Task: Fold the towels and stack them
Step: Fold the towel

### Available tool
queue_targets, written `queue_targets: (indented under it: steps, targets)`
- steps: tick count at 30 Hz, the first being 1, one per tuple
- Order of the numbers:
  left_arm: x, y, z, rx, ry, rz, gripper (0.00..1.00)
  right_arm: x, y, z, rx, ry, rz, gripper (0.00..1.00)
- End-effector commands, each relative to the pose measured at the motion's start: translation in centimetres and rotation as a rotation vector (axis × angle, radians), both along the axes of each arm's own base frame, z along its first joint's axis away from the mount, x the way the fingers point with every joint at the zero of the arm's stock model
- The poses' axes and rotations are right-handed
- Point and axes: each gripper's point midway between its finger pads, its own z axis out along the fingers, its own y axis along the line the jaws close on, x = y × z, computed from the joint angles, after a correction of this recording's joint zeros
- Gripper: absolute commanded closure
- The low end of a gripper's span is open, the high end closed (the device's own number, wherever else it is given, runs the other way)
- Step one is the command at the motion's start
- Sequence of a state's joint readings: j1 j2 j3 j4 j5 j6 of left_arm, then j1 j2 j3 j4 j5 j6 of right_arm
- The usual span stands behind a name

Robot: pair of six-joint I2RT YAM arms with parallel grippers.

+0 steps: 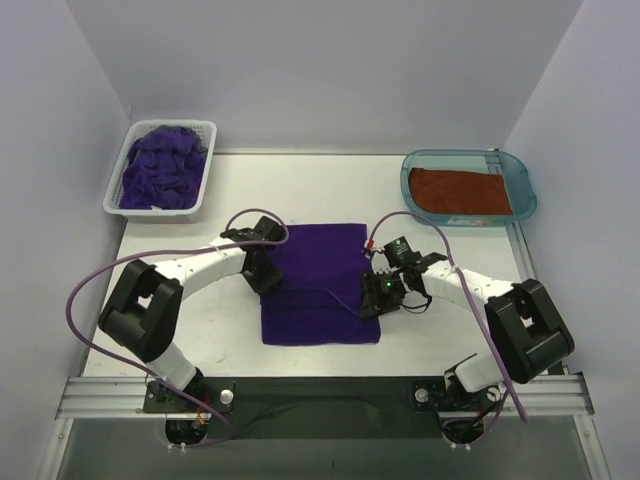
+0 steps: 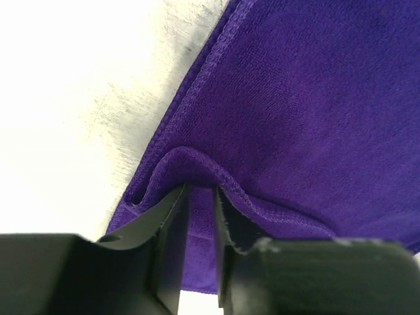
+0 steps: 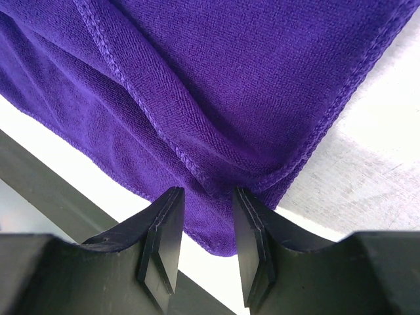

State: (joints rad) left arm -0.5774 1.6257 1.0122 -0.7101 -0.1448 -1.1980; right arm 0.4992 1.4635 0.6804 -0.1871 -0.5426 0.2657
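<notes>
One purple towel (image 1: 320,285) lies flat in the middle of the table (image 1: 300,185), and I see my left jaws pinching a raised bit of its left edge while my right jaws are still part open at a bunched fold on its right edge. More purple towels (image 1: 160,168) sit heaped in the white basket (image 1: 113,205) at the far left corner, and an orange towel (image 1: 460,190) lies flat in the blue-green tray (image 1: 527,195) at the far right.
</notes>
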Motion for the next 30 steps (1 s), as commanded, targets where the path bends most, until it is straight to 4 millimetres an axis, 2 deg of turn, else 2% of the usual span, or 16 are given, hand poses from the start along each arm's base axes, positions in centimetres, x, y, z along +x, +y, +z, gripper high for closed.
queue_targets:
  steps: [1, 4, 7, 12, 14, 17, 21, 30]
  targets:
    - [0.1, -0.5, 0.3, -0.007, 0.010, 0.006, 0.70, -0.4, 0.1, 0.7, 0.013, -0.010, 0.001, 0.65]
    - [-0.1, -0.4, 0.2, -0.008, 0.015, 0.000, 0.76, -0.2, 0.2, 0.9, 0.018, -0.018, 0.000, 0.64]
    - [0.1, -0.7, 1.0, -0.010, -0.011, -0.028, 0.73, -0.1, 0.3, 1.4, 0.028, -0.031, -0.005, 0.65]
    - [0.9, 0.2, 3.2, 0.036, -0.108, -0.120, 0.46, 0.2, 0.2, 1.8, 0.021, -0.064, -0.007, 0.64]
    - [1.6, 0.2, 4.3, 0.052, -0.150, -0.180, 0.40, 0.3, 0.0, 1.7, -0.001, -0.077, -0.002, 0.62]
    - [2.3, -0.2, 5.0, 0.087, -0.180, -0.382, 0.31, 0.3, -0.4, 1.5, -0.077, -0.105, 0.030, 0.62]
    - [2.2, -0.4, 4.4, 0.149, -0.173, -0.669, 0.26, 0.6, -0.9, 1.6, -0.218, -0.196, 0.093, 0.61]
    - [2.0, -1.2, 3.5, 0.122, -0.210, -0.946, 0.23, 1.9, -2.0, 3.2, -0.539, -0.435, 0.253, 0.59]
